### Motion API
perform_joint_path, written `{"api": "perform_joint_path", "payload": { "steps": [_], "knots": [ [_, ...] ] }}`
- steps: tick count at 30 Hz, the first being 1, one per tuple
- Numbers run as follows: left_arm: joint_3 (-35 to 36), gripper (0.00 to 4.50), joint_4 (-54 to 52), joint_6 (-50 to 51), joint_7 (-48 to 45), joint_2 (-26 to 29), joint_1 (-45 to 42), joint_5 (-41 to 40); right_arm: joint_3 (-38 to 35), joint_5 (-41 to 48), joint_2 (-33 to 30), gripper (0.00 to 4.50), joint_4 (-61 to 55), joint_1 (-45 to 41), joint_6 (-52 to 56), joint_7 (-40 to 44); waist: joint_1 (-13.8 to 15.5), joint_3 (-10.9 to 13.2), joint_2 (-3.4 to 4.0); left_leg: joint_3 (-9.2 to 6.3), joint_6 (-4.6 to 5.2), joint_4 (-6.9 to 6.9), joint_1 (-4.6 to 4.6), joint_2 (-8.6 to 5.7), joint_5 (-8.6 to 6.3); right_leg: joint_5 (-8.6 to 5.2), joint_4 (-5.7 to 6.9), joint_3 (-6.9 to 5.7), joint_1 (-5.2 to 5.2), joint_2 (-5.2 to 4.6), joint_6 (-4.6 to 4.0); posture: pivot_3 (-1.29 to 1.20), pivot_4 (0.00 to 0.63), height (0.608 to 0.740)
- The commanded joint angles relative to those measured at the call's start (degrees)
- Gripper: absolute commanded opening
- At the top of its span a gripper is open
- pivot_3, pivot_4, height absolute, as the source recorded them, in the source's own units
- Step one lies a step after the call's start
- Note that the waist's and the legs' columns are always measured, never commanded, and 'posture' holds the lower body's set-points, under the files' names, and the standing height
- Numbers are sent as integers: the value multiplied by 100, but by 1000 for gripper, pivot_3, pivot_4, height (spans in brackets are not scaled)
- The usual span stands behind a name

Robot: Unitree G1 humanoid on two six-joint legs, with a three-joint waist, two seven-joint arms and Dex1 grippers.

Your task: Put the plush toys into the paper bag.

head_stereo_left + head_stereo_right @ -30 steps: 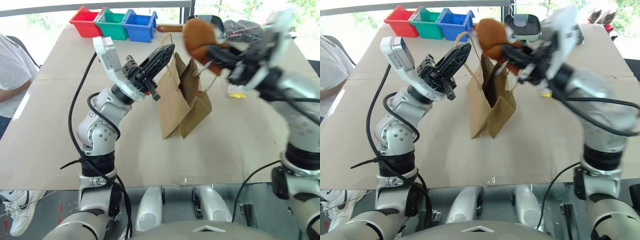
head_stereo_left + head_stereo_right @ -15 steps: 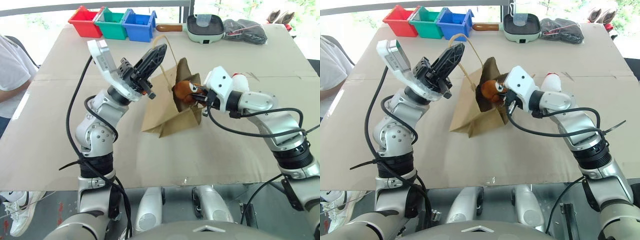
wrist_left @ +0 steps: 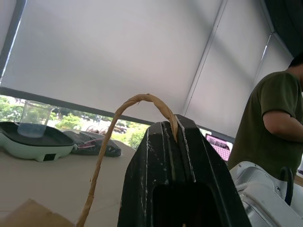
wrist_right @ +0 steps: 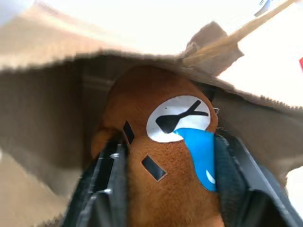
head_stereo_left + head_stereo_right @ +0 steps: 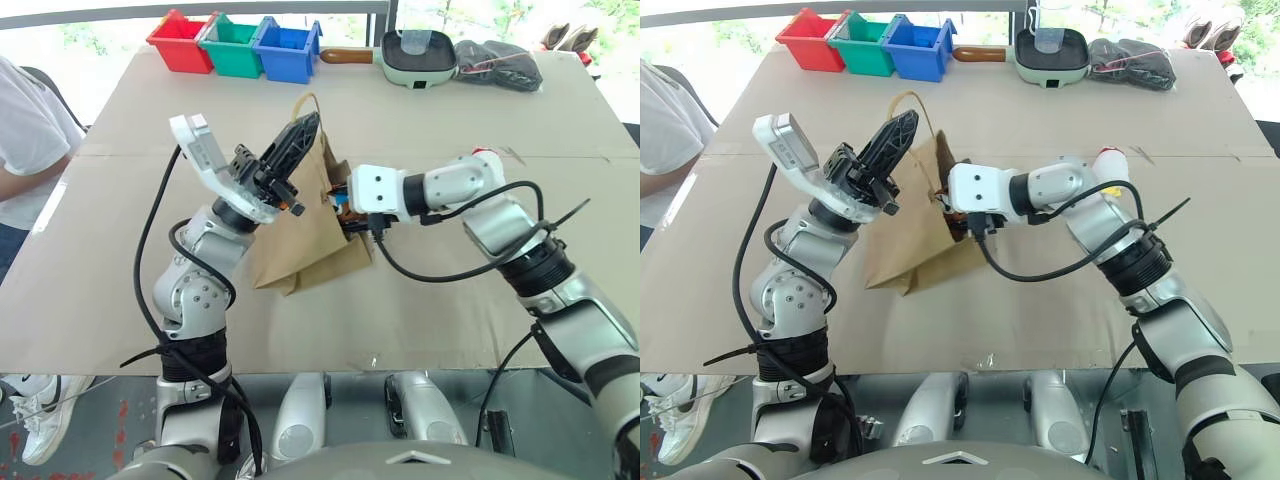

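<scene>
Brown kraft paper bag (image 5: 910, 225) lies tipped on the cardboard-covered table (image 5: 1060, 300), mouth toward the right arm. Left gripper (image 3: 171, 124), fingers pressed together on the bag handle (image 3: 124, 109), lifts the upper edge so the mouth gapes. Right gripper (image 4: 165, 189) is at the mouth with the brown bear (image 4: 163, 156) between its fingers (image 4: 234, 175), which sit against the toy's sides; whether they squeeze or are loosening, I cannot tell. Bear's head is already under the paper lip. White chicken (image 5: 1108, 157), red comb up, waits on the table behind the right forearm.

Judgement: push the bear well past the lip before letting go, keep the handle taut, then withdraw straight so the fingers don't drag the toy out.
</scene>
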Motion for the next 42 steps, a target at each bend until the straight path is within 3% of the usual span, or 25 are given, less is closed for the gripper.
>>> {"api": "perform_joint_path", "payload": {
  "steps": [1, 8, 11, 14, 17, 21, 24, 29, 33, 35, 42],
  "knots": [
    [127, 0, -361, -142, 49, 11, 33, -158, -461, 350, -107, 2084, -596, 192, 106, 193, 0, 0, 0, 0, 0, -1, 0, 1, 0, 0, 0, 0, 0, 1, 0, 0, 150, 740],
    [193, 0, -340, -182, -62, 58, 39, -318, -934, 601, -306, 2084, -1082, 491, 807, 103, -2, 0, 0, 2, 0, 0, 2, 1, 0, 0, 2, 1, 0, 2, 0, 0, 150, 740],
    [143, 0, -351, -174, -143, 44, 39, -389, -650, 277, -313, 2084, -1035, 516, 532, 182, -8, 0, 0, 3, 0, -1, 2, 1, 0, 0, 1, 2, 1, 3, 0, 0, 150, 740],
    [26, 0, -370, -160, -209, -10, 45, -402, -321, 227, 80, 2084, -688, 238, 390, 428, -37, 0, 0, 4, 0, -1, 5, 2, 0, 0, 3, 3, 0, 6, 0, 0, 150, 740],
    [-49, 0, -369, -183, -252, -33, 52, -374, -133, 331, 415, 2919, -352, -39, 284, 884, -105, 0, 1, 3, 0, -1, 5, 3, 0, 0, 6, 3, 0, 7, 0, 0, 150, 740],
    [-20, 0, -422, -223, -271, 42, 114, -357, -63, 151, 407, 4469, -129, -94, -305, 1138, -80, 0, 0, -3, 0, -2, 4, 1, 0, 0, -1, -3, 3, 3, 0, 0, 150, 740],
    [72, 0, -473, -257, -213, 127, 171, -351, -339, 205, 168, 4469, -278, -16, -296, 1116, -82, 1, 0, -1, 0, -1, 4, 0, 0, 0, 0, -2, 5, 0, 0, 0, 150, 740],
    [156, 0, -477, -354, -92, 181, 177, -268, -988, 505, -192, 4469, -692, 172, 463, 751, -69, 1, 0, -2, 0, -1, 4, 0, 0, 0, 1, -2, 4, 0, 0, 0, 150, 740],
    [367, 0, -357, -498, 79, 148, -22, -392, -2605, 1135, -396, 4469, -873, 169, 1805, -505, -74, 3, 1, -3, 0, -2, 4, 1, 0, 0, 4, -1, 3, 2, -1, 0, 150, 740],
    [404, 0, -348, -500, 2, 217, 72, -398, -2986, 1007, -501, 4469, -712, 195, 2061, -1074, -60, 3, 0, -2, 0, -1, 2, 0, 0, 0, 1, -2, 5, 1, -1, 0, 150, 740],
    [544, 0, -637, -96, -229, 539, 875, -778, -3109, 360, -680, 4469, 440, 123, 2421, -2304, -147, 4, 3, 12, 1, -10, 9, 2, 0, 0, 1, 13, 1, 6, -1, 0, 150, 740]
  ]
}}
